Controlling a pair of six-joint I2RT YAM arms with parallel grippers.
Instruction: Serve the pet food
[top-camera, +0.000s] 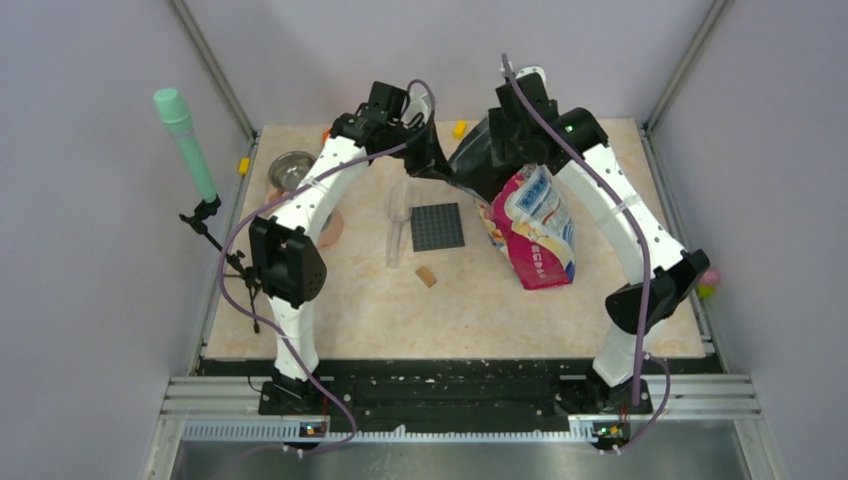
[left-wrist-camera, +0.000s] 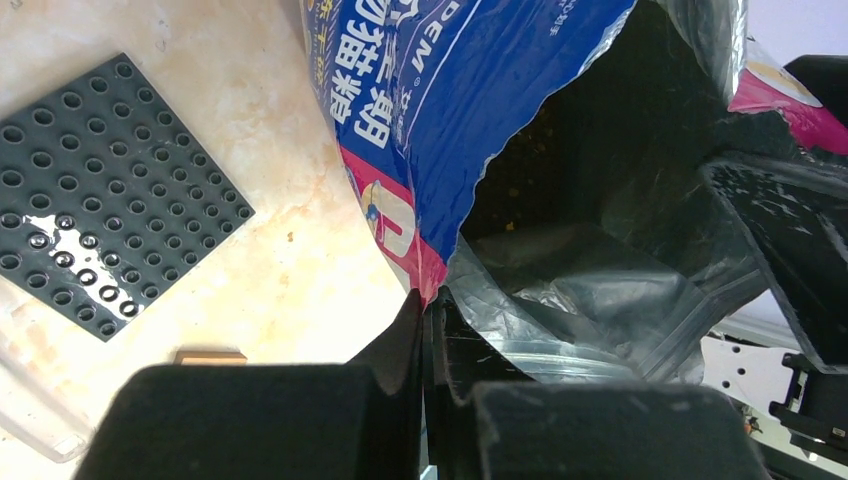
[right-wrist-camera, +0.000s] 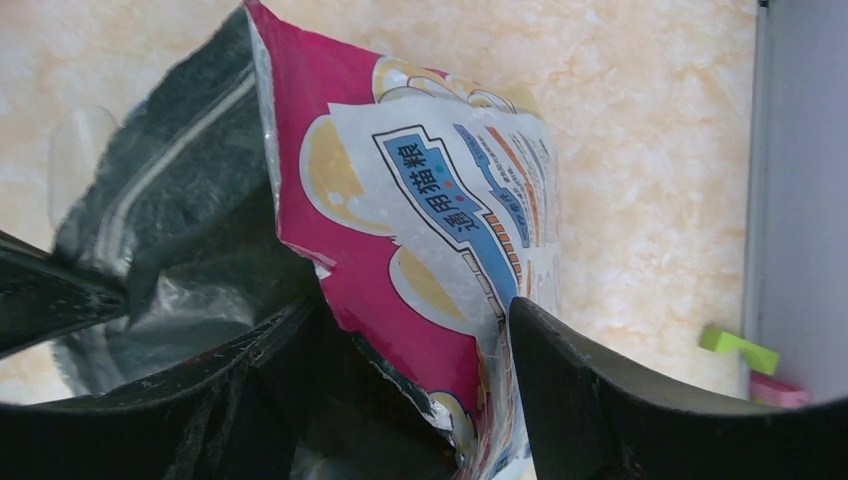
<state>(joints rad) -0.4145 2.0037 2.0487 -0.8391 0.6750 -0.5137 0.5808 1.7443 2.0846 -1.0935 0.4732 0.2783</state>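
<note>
The pink-and-blue pet food bag (top-camera: 535, 235) stands at the back right of the table with its mouth spread open. My left gripper (top-camera: 440, 165) is shut on the left corner of the bag's rim (left-wrist-camera: 440, 120); the left wrist view shows the rim pinched between the jaws of that gripper (left-wrist-camera: 428, 310). My right gripper (top-camera: 520, 150) is at the opposite side of the mouth. Its jaws stand apart in the right wrist view (right-wrist-camera: 410, 315), with the pink bag wall (right-wrist-camera: 400, 230) loose between them. The pet food itself is hidden in the dark inside of the bag.
A dark grey studded plate (top-camera: 437, 227) lies left of the bag, with a clear plastic scoop (top-camera: 397, 225) beside it and a small tan block (top-camera: 427, 276) nearer me. A metal bowl (top-camera: 292, 170) sits at the back left. A green microphone (top-camera: 185, 140) stands outside the left rail.
</note>
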